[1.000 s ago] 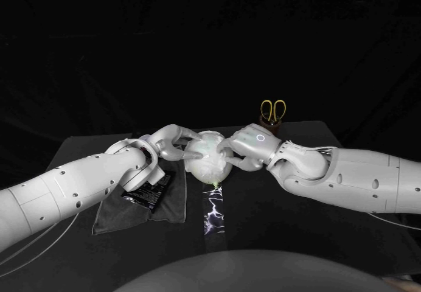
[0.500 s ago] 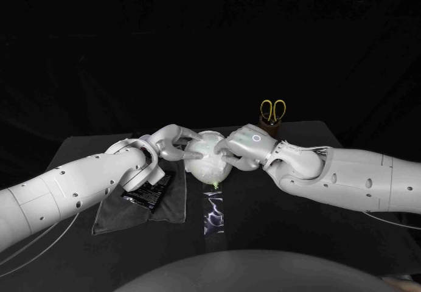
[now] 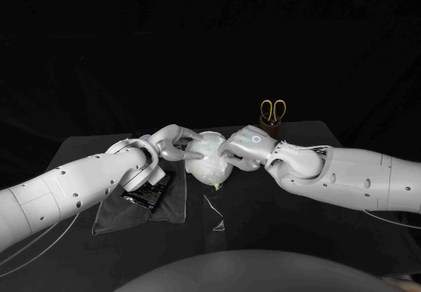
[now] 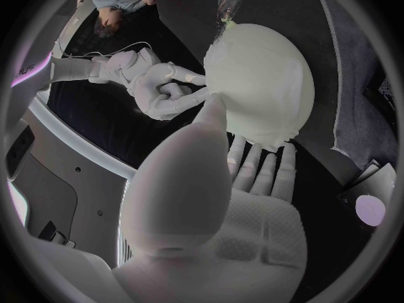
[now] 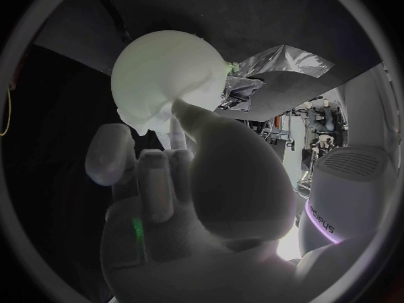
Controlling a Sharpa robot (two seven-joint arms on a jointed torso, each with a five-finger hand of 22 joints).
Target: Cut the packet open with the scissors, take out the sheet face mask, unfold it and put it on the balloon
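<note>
The pale green-white rubber balloon sits toward the tabletop's far edge, midway between its side edges, with the white sheet face mask draped over it. The left hand clasps it from one side, thumb on the masked surface and fingers spread on the far side. The right hand clasps the opposite side, with its thumb tip on the balloon and its fingers alongside, slightly apart. The yellow-handled scissors stand at the far edge. A black packet lies on a dark grey cloth toward the left edge.
</note>
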